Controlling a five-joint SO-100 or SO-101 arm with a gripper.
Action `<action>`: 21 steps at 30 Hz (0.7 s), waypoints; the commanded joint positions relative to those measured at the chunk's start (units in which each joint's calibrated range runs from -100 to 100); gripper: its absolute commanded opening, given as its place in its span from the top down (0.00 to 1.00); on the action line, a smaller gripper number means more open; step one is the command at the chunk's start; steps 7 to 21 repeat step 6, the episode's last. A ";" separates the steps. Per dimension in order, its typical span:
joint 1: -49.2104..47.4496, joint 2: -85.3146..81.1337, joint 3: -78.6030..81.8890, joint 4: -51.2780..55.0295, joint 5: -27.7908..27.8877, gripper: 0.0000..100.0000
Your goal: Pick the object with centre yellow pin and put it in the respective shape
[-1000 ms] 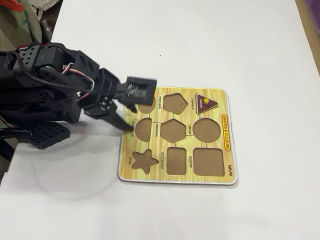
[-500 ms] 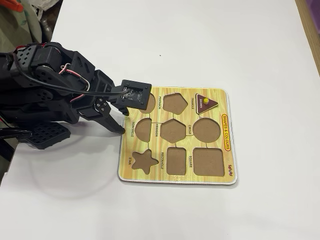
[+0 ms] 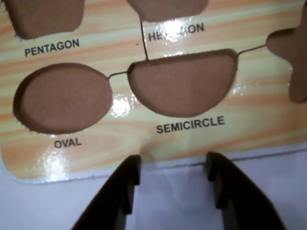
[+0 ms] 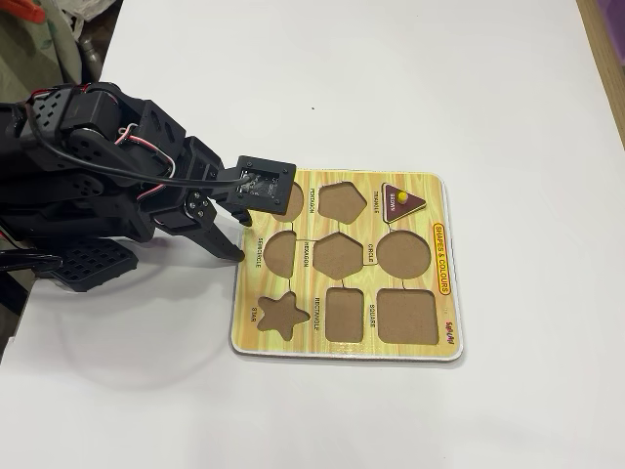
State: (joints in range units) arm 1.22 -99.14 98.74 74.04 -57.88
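Puzzle board (image 4: 439,293) lies flat on white table (image 4: 469,88); every cutout empty except the triangle recess, which holds the triangle piece with yellow pin (image 4: 401,199). Gripper (image 3: 173,168) hovers at the board's semicircle (image 3: 184,81) edge, fingers apart, holding nothing.

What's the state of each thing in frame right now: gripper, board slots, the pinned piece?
gripper: open, empty, at the board's edge by the semicircle slot.
puzzle board: flat on the table.
triangle piece: seated in its slot, yellow pin up.
semicircle slot: empty.
oval slot: empty.
star slot: empty.
square slot: empty.
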 commanded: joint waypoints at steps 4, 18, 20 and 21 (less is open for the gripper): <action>0.35 0.81 0.27 0.81 0.24 0.83; 0.35 0.81 0.27 0.81 0.24 0.83; 0.35 0.81 0.27 0.81 0.24 0.83; 0.35 0.81 0.27 0.81 0.24 0.83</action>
